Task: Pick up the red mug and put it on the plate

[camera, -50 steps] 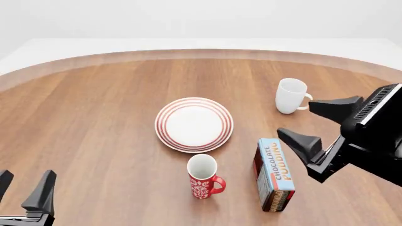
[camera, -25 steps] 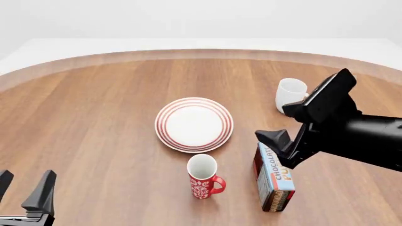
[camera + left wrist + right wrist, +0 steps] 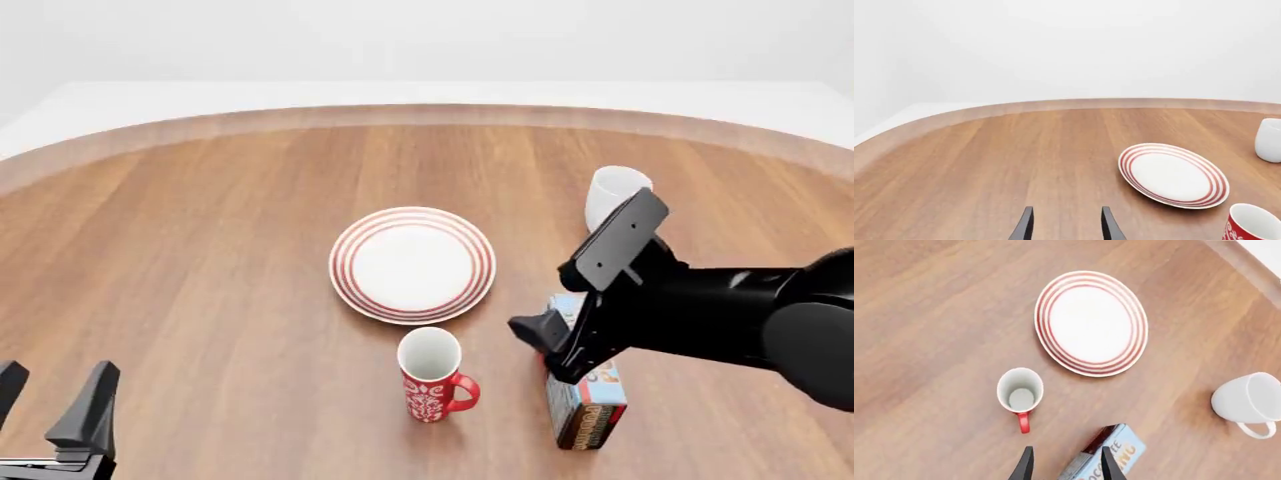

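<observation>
The red mug [image 3: 431, 375] stands upright near the table's front, handle to the right, just in front of the red-ringed plate [image 3: 412, 264]. My right gripper [image 3: 531, 332] hangs open and empty above the table, right of the mug and over the pudding box. Its wrist view looks straight down on the mug [image 3: 1021, 392] and plate [image 3: 1091, 322], with the gripper [image 3: 1066, 462] apart from the mug. My left gripper [image 3: 51, 405] rests open at the front left corner, far from both. In the left wrist view, the gripper [image 3: 1066, 227], plate [image 3: 1173, 175] and mug [image 3: 1252, 225] show.
A plain white mug [image 3: 611, 193] stands behind the right arm, partly hidden by it. A chocolate pudding box [image 3: 585, 405] lies right of the red mug, under the right arm. The wooden table's curved far edge [image 3: 427, 112] runs behind everything.
The right arm has swung left and forward, tipping its gripper downward toward the red mug; it now covers part of the white mug and the box. The left gripper has not moved.
</observation>
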You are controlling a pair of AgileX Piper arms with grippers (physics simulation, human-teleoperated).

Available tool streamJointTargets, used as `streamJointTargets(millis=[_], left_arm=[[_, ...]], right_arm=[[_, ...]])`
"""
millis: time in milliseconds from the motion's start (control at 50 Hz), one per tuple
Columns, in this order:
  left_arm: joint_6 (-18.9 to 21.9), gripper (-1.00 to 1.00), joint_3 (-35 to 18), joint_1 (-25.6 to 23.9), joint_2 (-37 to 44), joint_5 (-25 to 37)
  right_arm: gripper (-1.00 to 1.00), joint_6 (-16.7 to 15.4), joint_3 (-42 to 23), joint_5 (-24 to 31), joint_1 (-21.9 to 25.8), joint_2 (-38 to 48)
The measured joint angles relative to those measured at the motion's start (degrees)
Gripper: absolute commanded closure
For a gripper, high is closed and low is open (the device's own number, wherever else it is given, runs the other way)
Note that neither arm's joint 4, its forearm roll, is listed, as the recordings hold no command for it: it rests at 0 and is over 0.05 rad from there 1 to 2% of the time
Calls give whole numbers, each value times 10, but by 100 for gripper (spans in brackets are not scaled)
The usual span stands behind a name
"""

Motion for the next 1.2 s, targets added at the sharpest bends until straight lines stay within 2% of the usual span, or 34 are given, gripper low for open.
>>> streamJointTargets(millis=[660, 1200], left_arm=[[0, -100, 0, 0, 0, 0], [0, -100, 0, 0, 0, 0]], right_arm=[[-100, 33, 51, -65, 61, 80], [-100, 52, 79, -119, 79, 134]])
